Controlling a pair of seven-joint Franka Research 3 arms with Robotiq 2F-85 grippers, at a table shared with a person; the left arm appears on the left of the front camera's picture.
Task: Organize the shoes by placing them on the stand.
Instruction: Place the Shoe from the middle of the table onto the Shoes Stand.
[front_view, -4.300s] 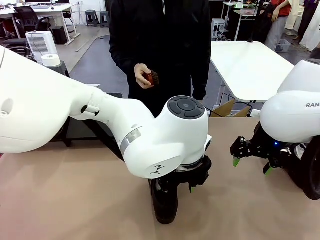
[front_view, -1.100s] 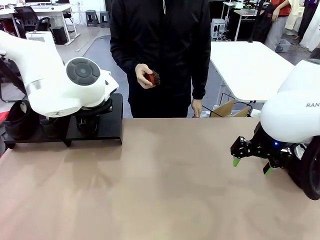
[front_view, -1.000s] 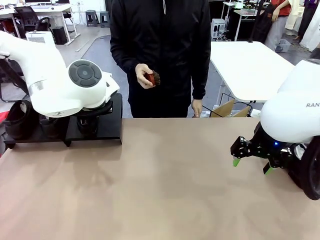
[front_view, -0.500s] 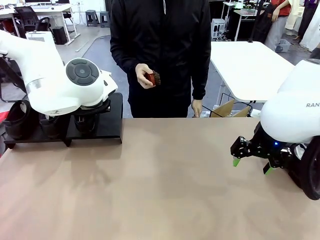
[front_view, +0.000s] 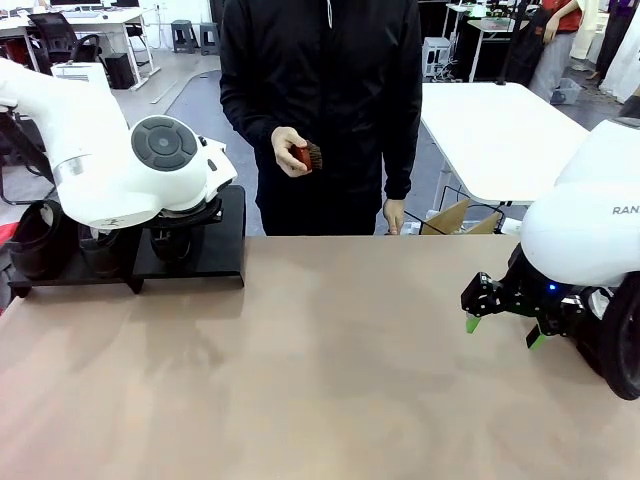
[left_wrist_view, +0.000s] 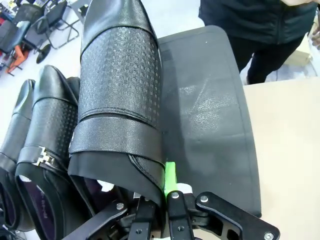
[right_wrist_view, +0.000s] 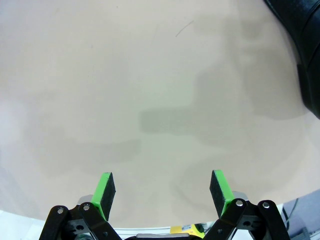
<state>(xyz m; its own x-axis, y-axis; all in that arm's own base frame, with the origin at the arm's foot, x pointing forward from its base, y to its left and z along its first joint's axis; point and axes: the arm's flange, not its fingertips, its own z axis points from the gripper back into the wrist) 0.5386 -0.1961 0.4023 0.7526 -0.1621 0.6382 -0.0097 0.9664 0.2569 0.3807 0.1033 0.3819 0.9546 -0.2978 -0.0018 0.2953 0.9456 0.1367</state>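
Observation:
My left gripper (left_wrist_view: 162, 176) is shut on the heel rim of a glossy black shoe (left_wrist_view: 120, 85), which lies toe-away on the black stand (left_wrist_view: 210, 115). Two more black shoes (left_wrist_view: 47, 130) sit side by side to its left on the stand. In the front view my left arm (front_view: 150, 180) hangs over the stand (front_view: 205, 262) at the table's far left, with a shoe (front_view: 35, 240) showing beside it. My right gripper (front_view: 505, 322) is open low over the bare table at the right (right_wrist_view: 162, 192). Another black shoe (front_view: 625, 345) lies by the right edge, beside that gripper (right_wrist_view: 300, 40).
A person in black stands across the table, holding a small reddish-brown brush (front_view: 303, 157) in one hand. A white table (front_view: 500, 130) stands behind at the right. The tan tabletop (front_view: 330, 370) stretches bare between the two arms.
The left arm carried a shoe from the table's middle over to the stand at the far left. Over the last second it has only shifted slightly there. The right arm has stayed still.

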